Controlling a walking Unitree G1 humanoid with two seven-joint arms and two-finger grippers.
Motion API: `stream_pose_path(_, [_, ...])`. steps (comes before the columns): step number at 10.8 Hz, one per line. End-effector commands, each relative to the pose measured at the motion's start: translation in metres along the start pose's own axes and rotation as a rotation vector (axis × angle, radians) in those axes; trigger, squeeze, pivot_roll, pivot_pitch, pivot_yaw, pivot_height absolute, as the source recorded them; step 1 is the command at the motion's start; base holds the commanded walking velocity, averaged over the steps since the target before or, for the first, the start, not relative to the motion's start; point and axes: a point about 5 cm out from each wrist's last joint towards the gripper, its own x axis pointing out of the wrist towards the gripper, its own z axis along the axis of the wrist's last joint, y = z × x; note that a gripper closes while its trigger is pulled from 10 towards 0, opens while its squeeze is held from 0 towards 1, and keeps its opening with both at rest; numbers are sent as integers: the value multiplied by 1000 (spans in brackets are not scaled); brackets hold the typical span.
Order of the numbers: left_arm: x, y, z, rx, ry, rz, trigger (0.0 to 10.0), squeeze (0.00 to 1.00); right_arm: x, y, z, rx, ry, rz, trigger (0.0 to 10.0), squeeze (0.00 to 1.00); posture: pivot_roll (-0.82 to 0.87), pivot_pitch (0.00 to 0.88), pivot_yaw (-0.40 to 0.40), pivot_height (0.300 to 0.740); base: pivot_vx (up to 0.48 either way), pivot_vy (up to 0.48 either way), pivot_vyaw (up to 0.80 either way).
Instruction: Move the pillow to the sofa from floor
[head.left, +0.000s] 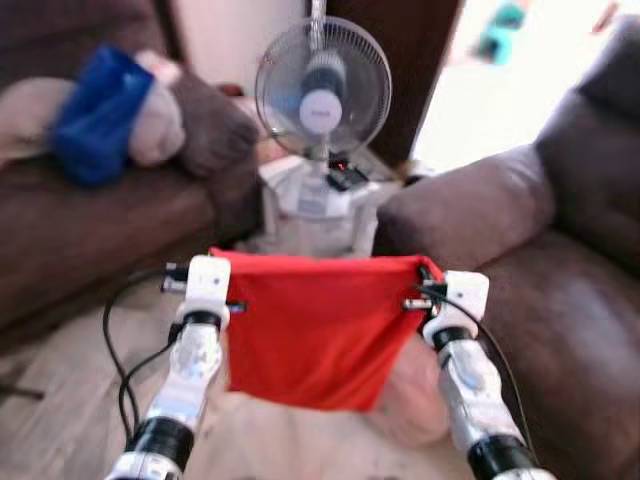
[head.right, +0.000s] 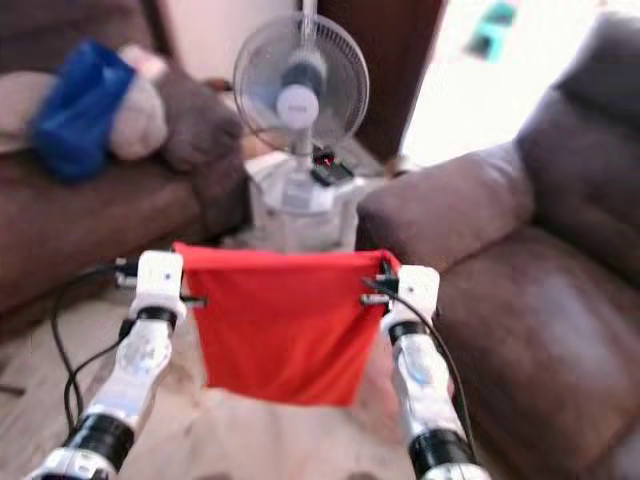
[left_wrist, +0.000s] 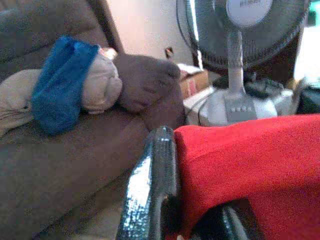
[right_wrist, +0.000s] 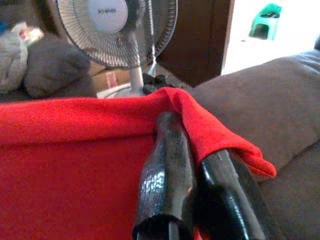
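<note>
While our left gripper (head.left: 236, 306) and right gripper (head.left: 412, 300) clamp its nine and three o'clock corners, we hold the red pillow (head.left: 315, 325) between them.

Matt red cloth pillow (head.left: 318, 330) pinched between glossy black jaws; beyond them, a matt brown leather-like sofa (head.left: 560, 300).

Soft blur throughout, overexposed daylight glare from doorway (head.left: 520, 60) behind, interior dimmer
</note>
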Motion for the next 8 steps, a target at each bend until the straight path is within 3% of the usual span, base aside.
stream_pose_path(1, [9, 20, 11, -19, -47, 92, 10000, 0, 2, -25, 13, 4, -60, -114, 10000, 0, 43, 46, -36, 740, 0, 390, -800])
stream_pose_path(5, [9, 21, 11, -26, -42, 95, 10000, 0, 3, -25, 12, 4, -53, -113, 10000, 0, 44, 46, -40, 740, 0, 348, -800])
stream_pose_path(8, [8, 17, 8, -68, -24, 57, 10000, 0, 3, -25, 11, 2, -51, -118, 10000, 0, 45, 48, -40, 740, 0, 0, -800])
